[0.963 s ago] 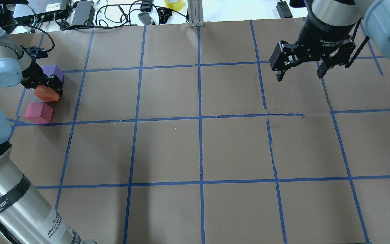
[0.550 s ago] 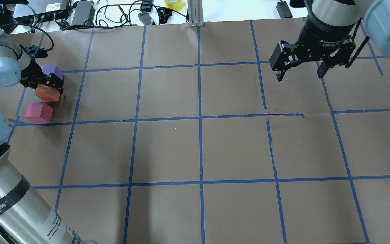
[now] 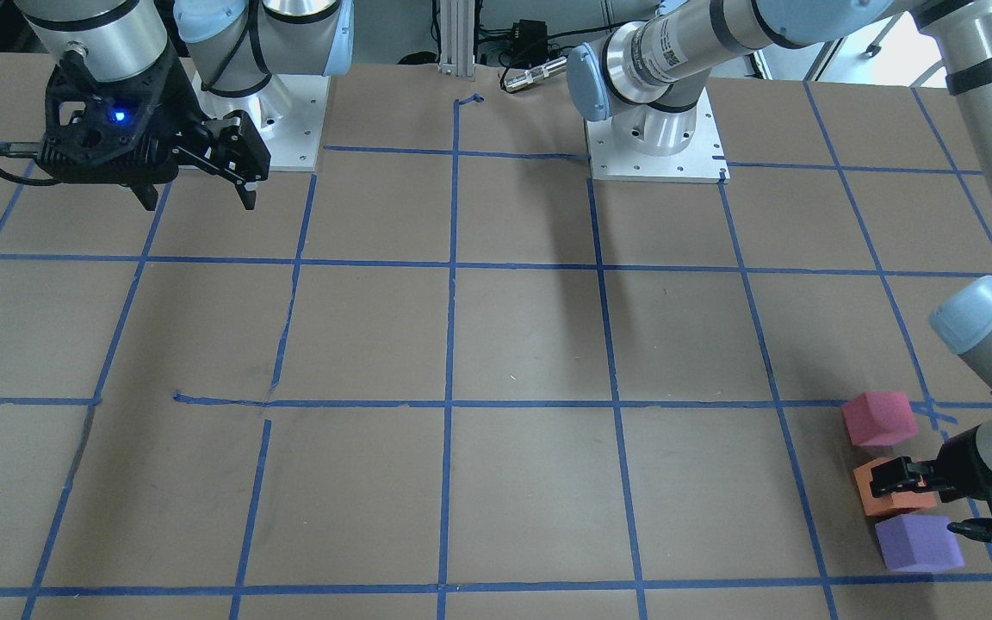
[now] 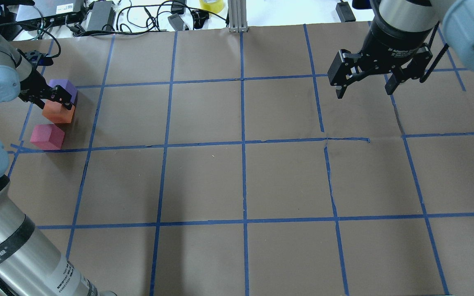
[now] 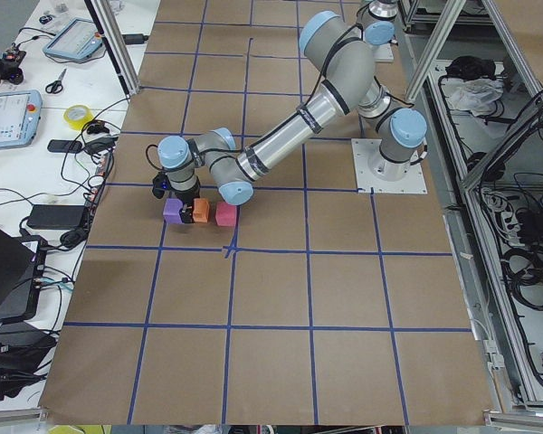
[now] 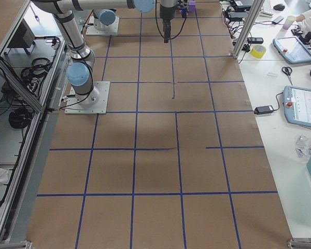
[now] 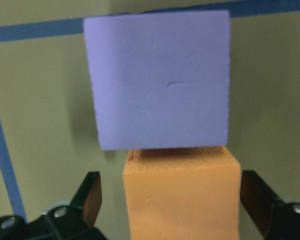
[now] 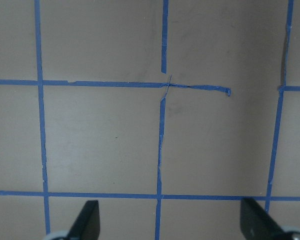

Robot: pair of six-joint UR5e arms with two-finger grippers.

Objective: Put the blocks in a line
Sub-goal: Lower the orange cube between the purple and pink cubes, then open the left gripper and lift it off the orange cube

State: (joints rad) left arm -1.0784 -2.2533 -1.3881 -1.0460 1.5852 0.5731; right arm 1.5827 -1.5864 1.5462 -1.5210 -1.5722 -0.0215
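Three small cubes sit in a short diagonal row at the table's far left: purple block (image 4: 65, 87), orange block (image 4: 58, 115), pinkish-red block (image 4: 47, 137). The purple and orange blocks touch; the pinkish-red one sits a small gap away. They also show in the front view: purple (image 3: 918, 542), orange (image 3: 883, 495), pinkish-red (image 3: 879, 418). My left gripper (image 4: 52, 100) is open, its fingers astride the orange block (image 7: 182, 195) with a gap on each side, the purple block (image 7: 160, 80) just beyond. My right gripper (image 4: 363, 84) is open and empty above the far right.
The brown table (image 4: 241, 181) carries a blue tape grid. Cables, boxes and a yellow tape roll (image 4: 211, 5) lie past the far edge. An aluminium post (image 4: 237, 16) stands at the far edge's middle. The left arm's large link (image 4: 19, 255) fills the near left corner.
My left gripper has opened wider and risen a little, still astride the orange block, which stays in place. The right arm has not moved.
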